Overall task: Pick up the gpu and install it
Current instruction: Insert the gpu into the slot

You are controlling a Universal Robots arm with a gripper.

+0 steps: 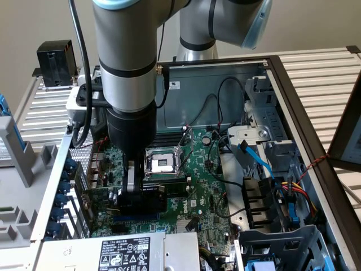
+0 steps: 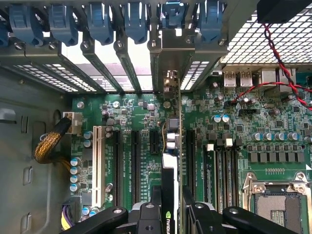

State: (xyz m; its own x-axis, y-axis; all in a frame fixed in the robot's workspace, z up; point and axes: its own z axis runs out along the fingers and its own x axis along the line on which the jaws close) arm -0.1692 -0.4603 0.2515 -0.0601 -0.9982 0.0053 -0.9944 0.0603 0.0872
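Clamping the gpu (image 2: 174, 131) edge-on, the partly closed tool (image 2: 171, 202) holds it at a motherboard (image 2: 141, 122) slot; pickup done, seating apparently unfinished.

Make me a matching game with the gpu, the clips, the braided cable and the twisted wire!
Things:
1. gpu
2. clips
3. braided cable
4. twisted wire

Colour or place:
A. blue
B. red and black
C. in the gripper
D. yellow

Pairs: 1-C, 2-A, 3-D, 4-B
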